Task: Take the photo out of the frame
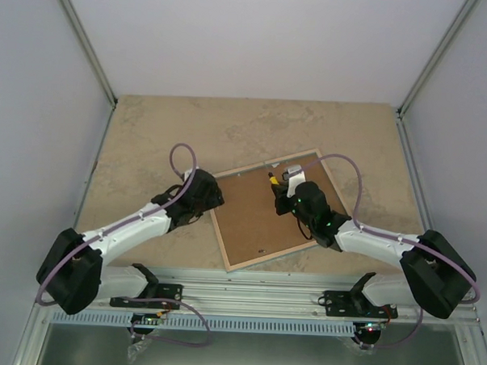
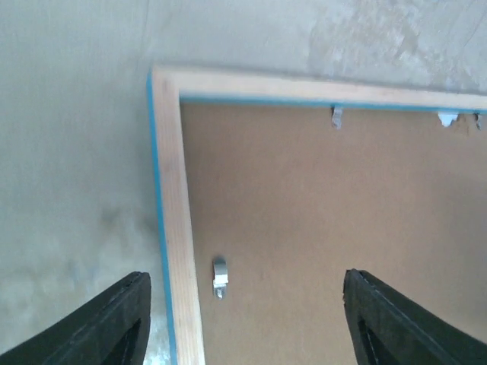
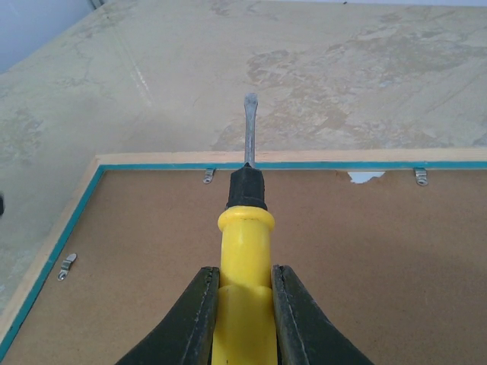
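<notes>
I confirm: right end effector [image 3: 245, 287] clamps yellow-handled steel screwdriver [image 3: 245, 228]; left end effector [image 2: 247, 315] spread apart at turquoise-edged wooden rectangular frame [image 2: 172, 190], 9 o'clock side.

1 frame [image 2: 186, 228], 1 backing [image 1: 258, 219], 1 screwdriver [image 3: 245, 251], 2 claws [image 2: 247, 327] [image 3: 245, 304], at least 3 clips [image 3: 208, 176] [image 3: 420, 176] [image 3: 67, 266]

Left end effector [image 2: 243, 304] spread wide, aimed down; right end effector [image 3: 245, 277] clamped on screwdriver [image 3: 245, 232].

Robot laboratory test cell.
White walls [image 1: 258, 38] on aluminium posts [image 1: 84, 42] enclose a beige stone-patterned surface [image 1: 148, 138]; left arm [image 1: 128, 226] and right arm [image 1: 378, 241] are bolted to a metal rail [image 1: 255, 292].
</notes>
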Motion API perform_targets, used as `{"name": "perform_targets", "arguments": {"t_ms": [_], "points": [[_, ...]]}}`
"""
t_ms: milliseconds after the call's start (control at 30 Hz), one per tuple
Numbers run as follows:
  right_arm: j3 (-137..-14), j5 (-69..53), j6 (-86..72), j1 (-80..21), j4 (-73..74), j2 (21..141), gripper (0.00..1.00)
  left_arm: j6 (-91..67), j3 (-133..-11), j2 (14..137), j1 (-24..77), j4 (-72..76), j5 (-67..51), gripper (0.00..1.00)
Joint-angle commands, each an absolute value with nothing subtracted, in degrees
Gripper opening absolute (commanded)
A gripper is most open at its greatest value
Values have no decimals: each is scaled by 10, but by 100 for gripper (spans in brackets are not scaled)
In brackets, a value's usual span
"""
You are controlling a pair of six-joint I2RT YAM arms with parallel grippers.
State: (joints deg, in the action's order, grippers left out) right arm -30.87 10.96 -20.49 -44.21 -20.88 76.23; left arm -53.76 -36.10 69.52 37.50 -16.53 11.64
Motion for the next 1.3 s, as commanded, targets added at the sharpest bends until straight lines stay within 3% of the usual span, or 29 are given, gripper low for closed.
{"name": "perform_targets", "arguments": {"t_ms": [0, 267, 633, 967, 1267], "points": [[-299, 107, -190, -440, -232, 752, 0, -407, -419, 741, 339, -167, 150, 73], [-300, 99, -187, -440, -233, 753, 1, -220, -505, 871, 272, -93, 89, 83], [-301, 91, -185, -440, -233, 752, 0, -77, -618, 1039, 229, -91, -70, 85], [-302, 89, -184, -440, -231, 753, 0, -45, -644, 1090, 229, -123, -105, 78], [-303, 90, -183, -440, -230, 755, 0, -57, -612, 1070, 229, -129, -102, 59]]}}
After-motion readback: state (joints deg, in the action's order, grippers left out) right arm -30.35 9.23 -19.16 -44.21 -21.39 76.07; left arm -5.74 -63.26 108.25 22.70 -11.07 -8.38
